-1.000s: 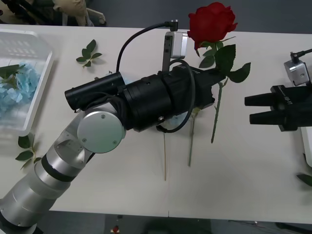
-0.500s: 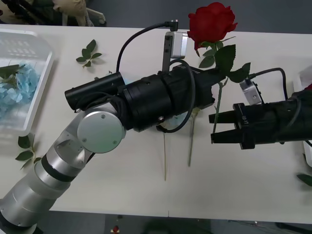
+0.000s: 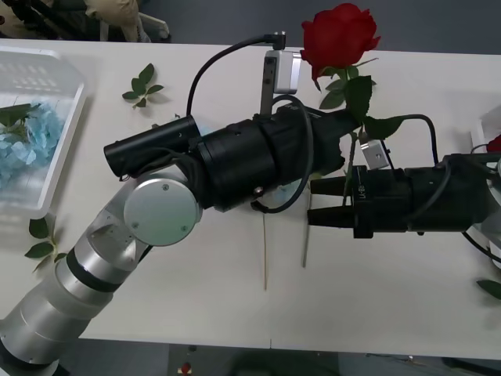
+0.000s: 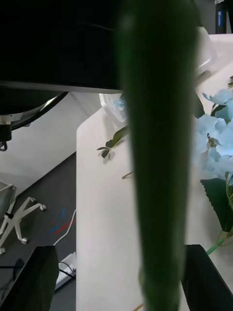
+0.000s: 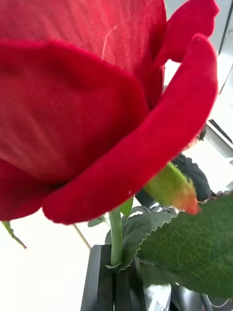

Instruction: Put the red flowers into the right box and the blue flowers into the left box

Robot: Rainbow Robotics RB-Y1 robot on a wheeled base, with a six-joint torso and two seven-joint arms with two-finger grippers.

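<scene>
**Rose held upright between two grippers**

Closest in the front view, the left arm (image 3: 149, 227) crosses the table (image 3: 235, 305) from the lower left, its silver joints leading to a thick black forearm. Its left gripper (image 3: 351, 129) is clamped on the stem of a red rose (image 3: 339, 35), which stands upright with the bloom at the far edge of the table. The left wrist view gives what the front view cannot: the black fingers (image 5: 104, 279) pressed together around the thin green stem (image 5: 115, 235), with the bloom (image 5: 87, 92) looming directly above them and a serrated leaf (image 5: 194, 248) beside.

The right gripper (image 3: 325, 201) reaches in from the right, its two black fingers parted, one above the other, with the rose stem passing near their bases; whether they touch it cannot be told from the front. In the right wrist view the fingers (image 4: 34, 282) sit wide apart at the corners and the blurred green stem (image 4: 160, 146) runs straight up between them. That view also shows pale blue flowers (image 4: 216, 141) on the table beyond.

Small white lettering on the right gripper body is too small to read.

Farther left, the left box (image 3: 47, 157) holds blue flowers (image 3: 27, 145). Loose leaf sprigs (image 3: 142, 86) lie near it. At the right edge, a white tray rim (image 3: 489, 125) shows a trace of red
</scene>
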